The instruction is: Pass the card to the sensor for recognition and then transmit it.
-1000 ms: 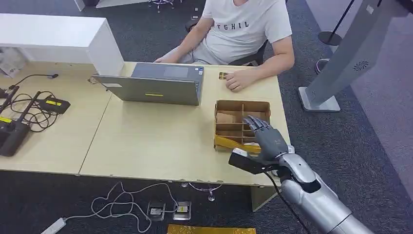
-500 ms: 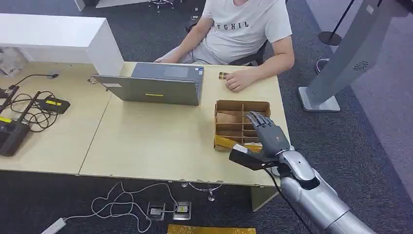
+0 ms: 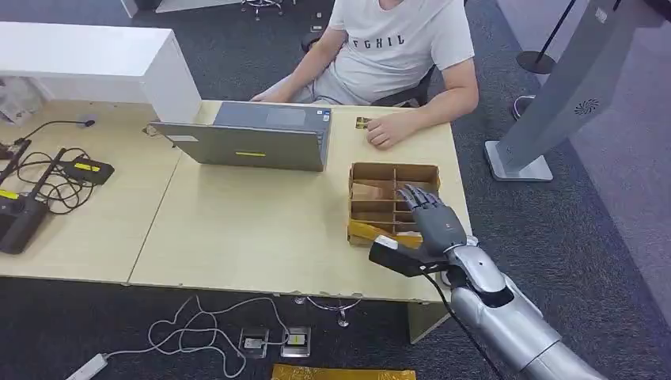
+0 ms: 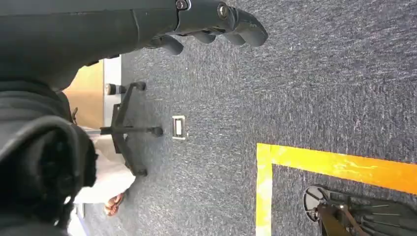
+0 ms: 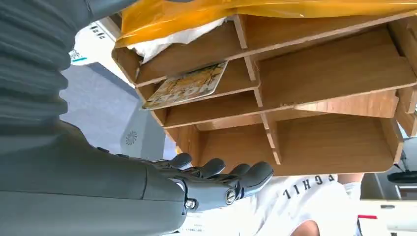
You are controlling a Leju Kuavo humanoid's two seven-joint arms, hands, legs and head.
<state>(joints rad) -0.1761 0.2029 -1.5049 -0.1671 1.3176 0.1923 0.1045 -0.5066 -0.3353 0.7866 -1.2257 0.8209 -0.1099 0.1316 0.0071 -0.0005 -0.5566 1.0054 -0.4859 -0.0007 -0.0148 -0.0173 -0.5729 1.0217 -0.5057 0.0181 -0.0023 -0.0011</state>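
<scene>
The right robot hand (image 3: 431,215) hovers over the near right part of the wooden divided box (image 3: 360,170), fingers spread and holding nothing, placed, I judge, to reach down for the card (image 5: 187,85). The card leans tilted in one compartment of the box, beside the one with crumpled white paper and yellow film. The box sits close to the right edge of the bench (image 3: 237,229), so the arm comes in freely from that side; the thin dividers leave little finger room. The left robot hand (image 4: 216,22) hangs over the floor, fingers open and holding nothing
</scene>
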